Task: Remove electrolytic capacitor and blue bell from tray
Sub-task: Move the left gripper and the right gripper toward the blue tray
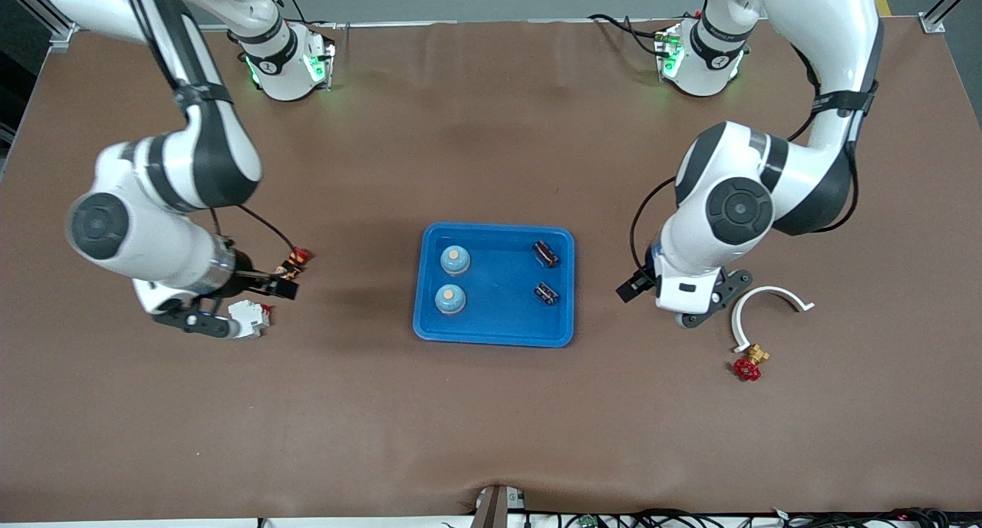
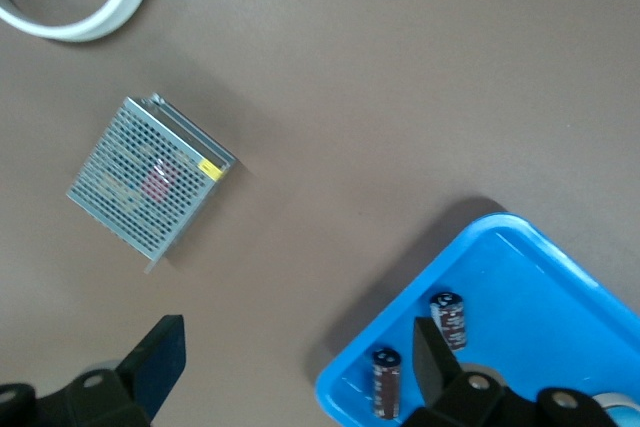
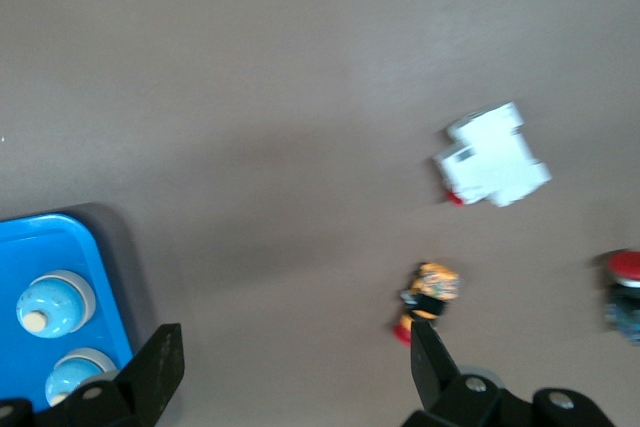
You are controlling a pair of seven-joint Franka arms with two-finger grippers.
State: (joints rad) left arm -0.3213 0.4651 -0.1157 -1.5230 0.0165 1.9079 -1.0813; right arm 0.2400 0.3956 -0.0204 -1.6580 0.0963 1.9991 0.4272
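A blue tray (image 1: 495,336) sits mid-table. In it two blue bells (image 1: 455,260) (image 1: 449,298) with cream-white buttons stand toward the right arm's end, also seen in the right wrist view (image 3: 55,307) (image 3: 80,372). Two dark capacitors (image 1: 545,253) (image 1: 545,293) lie toward the left arm's end, also seen in the left wrist view (image 2: 448,319) (image 2: 386,383). My left gripper (image 1: 640,281) (image 2: 297,367) hangs open and empty over bare table beside the tray. My right gripper (image 1: 276,278) (image 3: 295,372) is open and empty over the table at the tray's right-arm end.
A white breaker (image 1: 249,317) (image 3: 493,157) and a small yellow-red part (image 1: 295,261) (image 3: 428,297) lie by the right gripper. A metal mesh box (image 2: 150,179) lies below the left arm. A white curved clip (image 1: 767,298) and a red-handled brass valve (image 1: 748,365) lie near it.
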